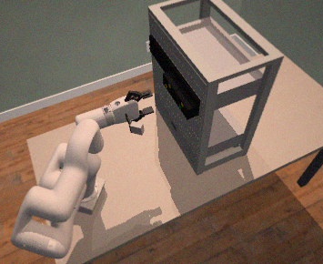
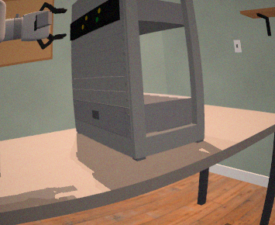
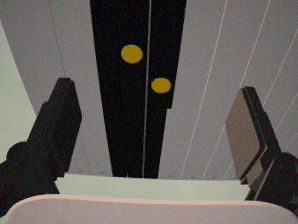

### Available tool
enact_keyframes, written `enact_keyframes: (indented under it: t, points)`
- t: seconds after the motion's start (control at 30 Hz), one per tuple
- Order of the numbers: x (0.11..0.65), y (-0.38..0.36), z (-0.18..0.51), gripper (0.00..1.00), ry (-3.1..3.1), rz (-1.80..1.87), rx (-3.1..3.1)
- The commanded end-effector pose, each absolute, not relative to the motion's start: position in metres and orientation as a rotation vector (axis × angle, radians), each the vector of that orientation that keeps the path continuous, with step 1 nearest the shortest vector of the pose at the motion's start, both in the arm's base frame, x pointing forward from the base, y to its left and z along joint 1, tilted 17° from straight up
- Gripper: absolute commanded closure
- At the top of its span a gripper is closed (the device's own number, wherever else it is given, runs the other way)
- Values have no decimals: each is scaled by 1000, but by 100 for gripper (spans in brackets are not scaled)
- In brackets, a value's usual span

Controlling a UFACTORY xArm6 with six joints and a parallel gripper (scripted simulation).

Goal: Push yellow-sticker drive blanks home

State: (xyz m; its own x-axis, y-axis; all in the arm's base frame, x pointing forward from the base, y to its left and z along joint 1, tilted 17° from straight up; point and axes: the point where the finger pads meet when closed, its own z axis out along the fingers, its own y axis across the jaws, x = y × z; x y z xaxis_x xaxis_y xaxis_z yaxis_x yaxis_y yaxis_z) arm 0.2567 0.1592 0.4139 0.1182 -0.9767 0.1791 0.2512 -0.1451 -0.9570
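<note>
The xArm gripper [image 1: 147, 103] [image 2: 64, 23] [image 3: 155, 100], spread wide and gripping nothing, hovers just in front of the rack [image 1: 205, 127] [image 2: 137, 112]; beyond its fingertips, black drive blanks [image 1: 173, 75] [image 2: 107, 22] [image 3: 120, 115] with yellow stickers cross the rack's front.

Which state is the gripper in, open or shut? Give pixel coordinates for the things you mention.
Open: in the wrist view the gripper's [image 1: 150, 102] [image 2: 66, 23] [image 3: 154, 127] fingers stand wide apart on either side, with nothing between them; the rack [image 1: 205, 132] [image 2: 135, 97] front lies beyond.

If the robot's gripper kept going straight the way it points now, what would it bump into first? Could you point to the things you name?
Probably the front of the grey rack [image 1: 178, 116] [image 2: 100, 66], around its black strip; the gap before the gripper [image 1: 153, 102] [image 2: 66, 23] [image 3: 155, 100] is hard to judge.
</note>
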Motion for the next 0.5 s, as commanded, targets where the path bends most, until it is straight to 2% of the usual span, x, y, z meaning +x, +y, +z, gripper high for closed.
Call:
enact_keyframes:
  t: [0.0,0.47]
  points:
    - [251,148,417,0,828,-1311,-1220]
    - [253,145,418,0,828,-1310,-1220]
